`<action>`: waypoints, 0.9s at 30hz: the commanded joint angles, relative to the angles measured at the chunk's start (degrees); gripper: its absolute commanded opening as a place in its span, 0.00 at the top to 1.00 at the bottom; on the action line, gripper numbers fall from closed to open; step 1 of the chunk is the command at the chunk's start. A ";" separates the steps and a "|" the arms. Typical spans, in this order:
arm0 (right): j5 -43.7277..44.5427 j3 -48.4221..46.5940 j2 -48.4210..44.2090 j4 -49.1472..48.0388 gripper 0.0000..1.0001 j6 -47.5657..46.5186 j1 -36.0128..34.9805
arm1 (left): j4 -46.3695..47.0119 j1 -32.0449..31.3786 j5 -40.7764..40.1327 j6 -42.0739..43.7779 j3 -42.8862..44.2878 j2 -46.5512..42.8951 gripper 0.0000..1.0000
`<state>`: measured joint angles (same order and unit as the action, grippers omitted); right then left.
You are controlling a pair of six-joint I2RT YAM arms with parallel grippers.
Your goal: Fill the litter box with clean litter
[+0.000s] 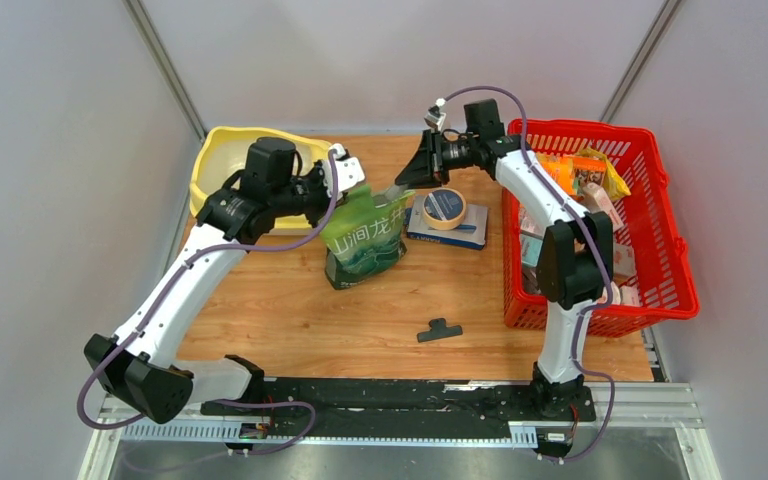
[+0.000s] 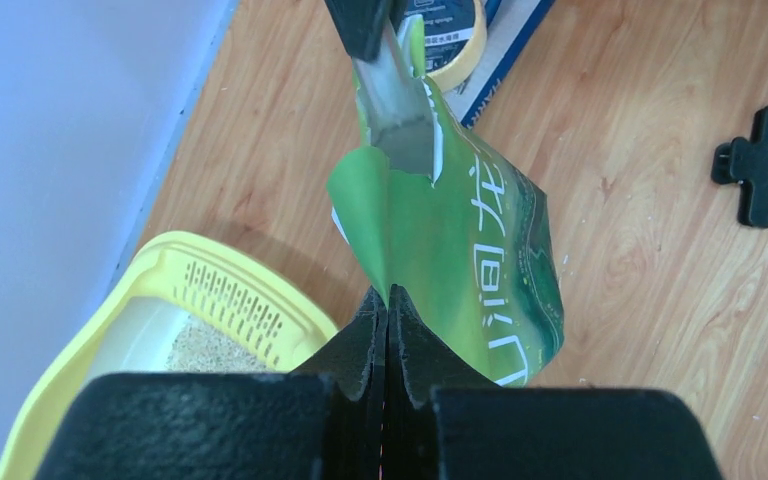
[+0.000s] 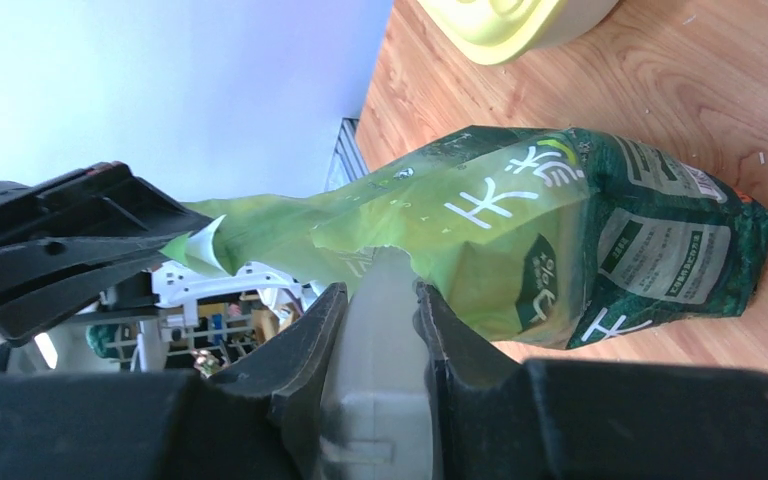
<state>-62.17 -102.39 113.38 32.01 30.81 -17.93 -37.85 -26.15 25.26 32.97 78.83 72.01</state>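
Big picture: you've got the wooden table top (image 1: 290, 320), with the red lattice-walled plastic shopping basket (image 1: 672, 250) full of cartons on the right, well clear of the action. The pale yellow shallow plastic litter box (image 1: 222, 145) sits at the back left, and the left wrist view shows a thin patch of beige granules (image 2: 210, 350) in it, so I'd call the fill barely started.

The soft green litter pouch with white characters (image 1: 365, 240) stands on the table just beside the tray's right end, torn open along the top. Your left gripper (image 2: 387, 305) is pinched tight on one top edge of the pouch. The right gripper (image 3: 380, 295) is clamped on the grey-lined flap at the other side.

Tips for the pour:
- Don't loosen either pinch, since the pouch is floppy and will probably sag.
- Lift both ends together, then carry the tear past the tray's rim before you tip.
- Tip slowly toward the left. Thin corner grips can slip under the weight.
- Your left arm hangs over the tray, so leave the mouth room.

Smaller stuff: the flat white and blue box (image 1: 470, 225) carrying the roll of yellowish tape (image 1: 444, 207) sits close on the pouch's right, under your right wrist. Don't drop that arm. The small black plastic clip (image 1: 440, 329) lies nearer the bases, out of the way.
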 commanded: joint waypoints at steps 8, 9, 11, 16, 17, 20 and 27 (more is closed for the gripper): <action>-6.46 -3.87 -0.53 -7.92 1.00 11.11 5.19 | -6.27 1.10 -1.52 8.34 6.43 -7.32 1.00; -6.64 -3.78 -0.36 -7.93 1.00 11.46 5.71 | -6.62 1.10 -1.96 8.42 6.43 -7.58 1.00; -7.34 -3.52 0.34 -8.54 1.00 12.43 5.98 | -7.50 1.19 -2.05 8.69 6.25 -8.46 1.00; -8.23 -1.85 0.61 -13.89 1.00 18.05 6.33 | -9.79 1.28 -2.84 10.88 4.76 -10.66 1.00; -9.10 -1.94 0.79 -16.51 1.00 19.54 6.33 | -10.14 1.28 -3.02 11.58 4.23 -10.92 1.00; -9.90 -4.04 1.66 -17.86 1.00 21.31 6.42 | -11.63 1.72 -4.34 12.64 3.18 -12.15 1.00; -11.48 -0.27 3.42 -19.26 1.00 23.15 6.94 | -12.60 2.51 -6.00 13.61 0.63 -15.14 1.00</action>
<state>-74.02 -103.24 115.44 18.37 50.70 -14.57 -49.78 -25.08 21.76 44.16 78.15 63.72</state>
